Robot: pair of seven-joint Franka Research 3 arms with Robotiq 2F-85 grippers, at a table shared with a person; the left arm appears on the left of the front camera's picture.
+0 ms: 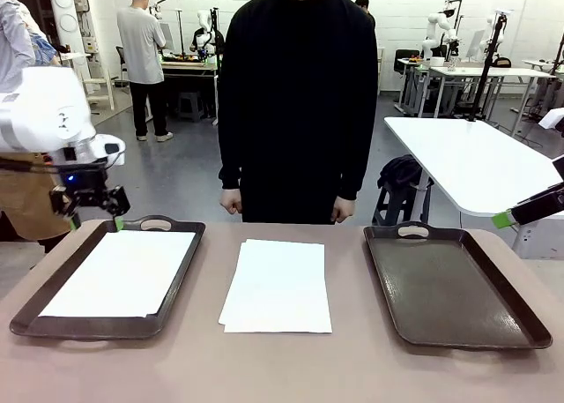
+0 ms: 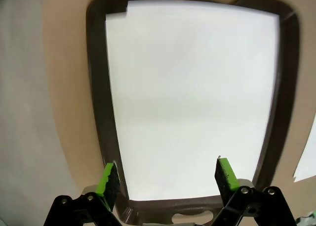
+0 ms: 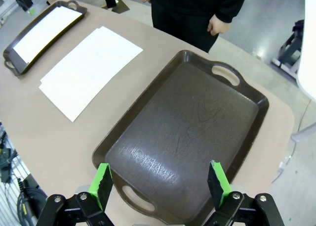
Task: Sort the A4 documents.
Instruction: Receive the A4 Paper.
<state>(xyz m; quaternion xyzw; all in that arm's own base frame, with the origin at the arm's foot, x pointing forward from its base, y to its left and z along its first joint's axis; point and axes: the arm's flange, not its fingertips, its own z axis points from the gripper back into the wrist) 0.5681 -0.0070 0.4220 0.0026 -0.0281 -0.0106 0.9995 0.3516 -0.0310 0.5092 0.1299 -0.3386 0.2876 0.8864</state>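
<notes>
Nearest you, the brown tabletop [image 1: 282,368] carries three stations in a row. The left tray [image 1: 26,319] already holds one white sheet [image 1: 123,271], flat and square inside the rim, which reads as a sorted item. The A4 documents [image 1: 278,284] yet to be sorted lie as a slightly fanned stack on the tabletop between the trays, where I judge either arm can reach them. The right tray [image 1: 449,288] is bare, so I judge the task to be at an early stage. The right fingers [image 3: 102,184] hang spread above that tray's near handle, holding nothing. The left fingers [image 2: 109,179] stand released over the nearer half of the left tray, gripping nothing and clear of the sheet. Beyond the tabletop a person [image 1: 298,103] stands with both hands down, apparently leaving the stack to you
</notes>
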